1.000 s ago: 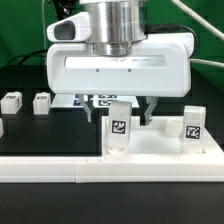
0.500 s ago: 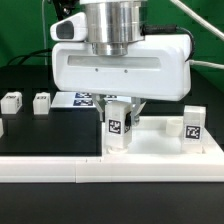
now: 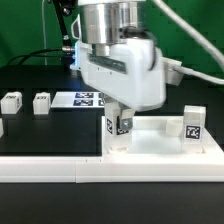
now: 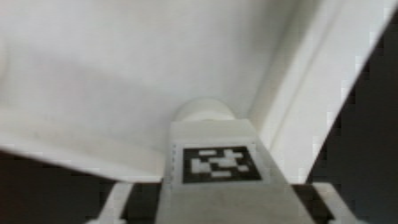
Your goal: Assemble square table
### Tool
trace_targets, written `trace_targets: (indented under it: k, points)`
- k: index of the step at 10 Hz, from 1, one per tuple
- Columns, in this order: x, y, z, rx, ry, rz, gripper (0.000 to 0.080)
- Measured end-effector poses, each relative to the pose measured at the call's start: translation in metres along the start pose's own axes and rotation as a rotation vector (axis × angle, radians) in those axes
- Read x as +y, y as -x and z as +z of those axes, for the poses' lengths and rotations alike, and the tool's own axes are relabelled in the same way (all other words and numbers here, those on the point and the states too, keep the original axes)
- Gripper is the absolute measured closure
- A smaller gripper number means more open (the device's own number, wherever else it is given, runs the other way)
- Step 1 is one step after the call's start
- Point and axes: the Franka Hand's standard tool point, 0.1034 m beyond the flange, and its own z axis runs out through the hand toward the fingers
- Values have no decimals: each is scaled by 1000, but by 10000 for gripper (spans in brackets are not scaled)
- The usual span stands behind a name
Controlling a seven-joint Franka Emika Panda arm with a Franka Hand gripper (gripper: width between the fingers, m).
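Observation:
The white square tabletop point(image 3: 160, 146) lies at the exterior view's right, tray side up. One white tagged leg point(image 3: 120, 126) stands upright in its near-left corner. My gripper point(image 3: 120, 116) comes down from above and is shut on this leg, with the hand turned at an angle. In the wrist view the leg point(image 4: 217, 148) sits between my two fingers point(image 4: 132, 196), tag facing the camera, over the tabletop's corner point(image 4: 107, 90). A second leg point(image 3: 193, 124) stands in the tabletop's right corner. Two loose legs point(image 3: 11, 101) point(image 3: 41, 102) lie on the black mat at the left.
The marker board point(image 3: 86, 98) lies behind the gripper. A long white border rail point(image 3: 90, 170) runs along the front edge. Another small white piece point(image 3: 2, 127) shows at the far left edge. Cables hang at the upper right.
The gripper has closed in on the corner leg and then turned about its vertical axis, so the hand now faces at an angle. The other legs have not moved.

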Motion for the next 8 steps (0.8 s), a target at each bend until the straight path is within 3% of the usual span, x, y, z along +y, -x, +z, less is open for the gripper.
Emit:
trace_targets:
  k: [1, 3, 6, 7, 8]
  points:
    - [0, -1, 0, -27, -14, 143, 512]
    - [0, -1, 0, -32, -16, 335, 512]
    - [0, -1, 0, -28, -16, 255, 511]
    - [-3, 2, 0, -20, -26, 87, 305]
    - [-4, 3, 0, -20, -40, -112, 305]
